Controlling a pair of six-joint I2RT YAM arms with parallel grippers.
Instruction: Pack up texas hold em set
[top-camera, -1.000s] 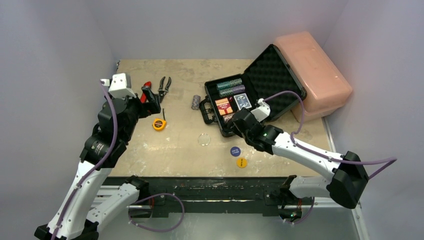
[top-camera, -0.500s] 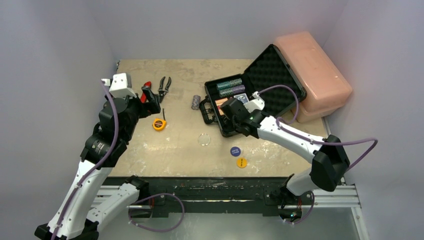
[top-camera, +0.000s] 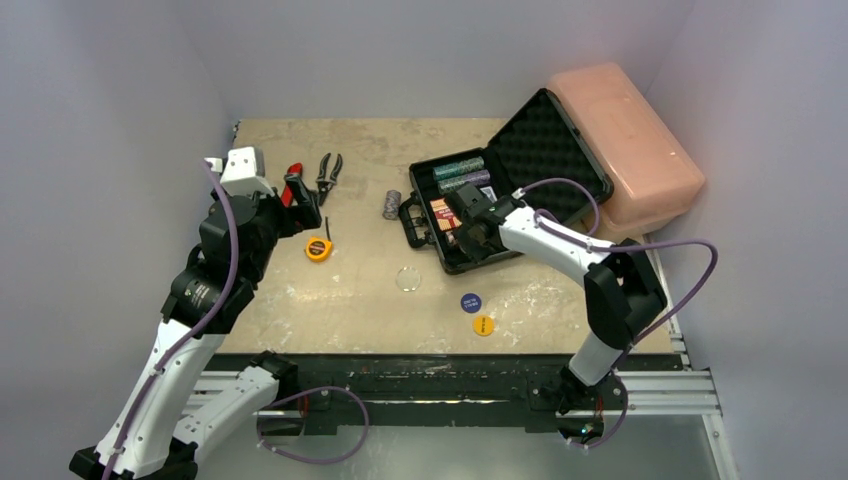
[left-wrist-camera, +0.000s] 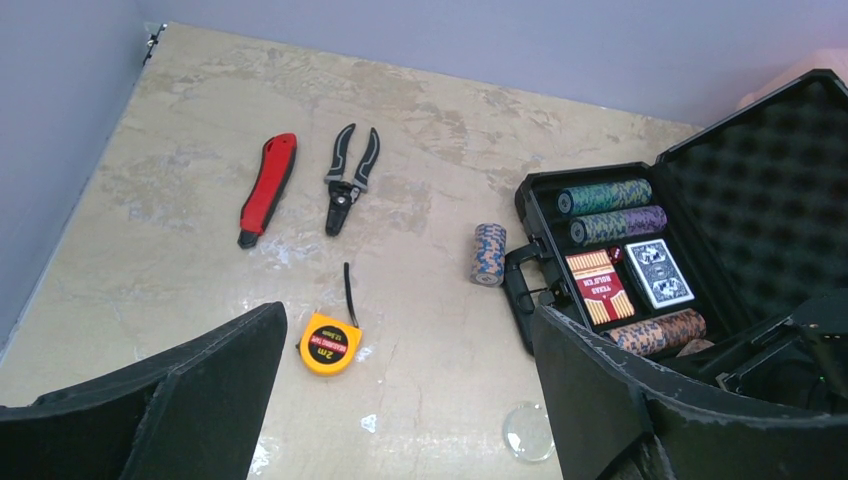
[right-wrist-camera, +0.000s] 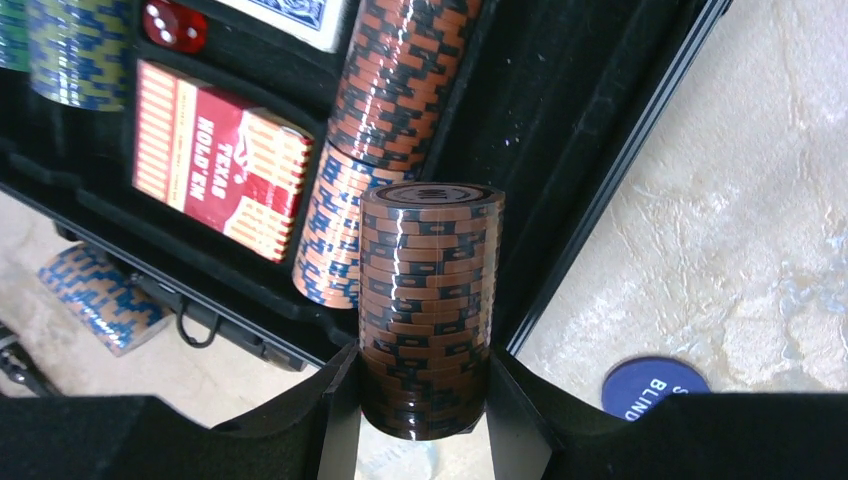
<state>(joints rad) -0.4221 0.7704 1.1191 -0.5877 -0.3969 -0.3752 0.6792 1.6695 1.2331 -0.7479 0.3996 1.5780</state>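
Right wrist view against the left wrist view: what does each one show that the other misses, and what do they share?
Only the right wrist view shows the right pincer clamped on the brown chip stack, and the blue round button on the table. Only the left wrist view shows the red knife and yellow tape measure. Both show the open briefcase, its red card deck, the orange-brown chip row and the blue chip stack lying outside.
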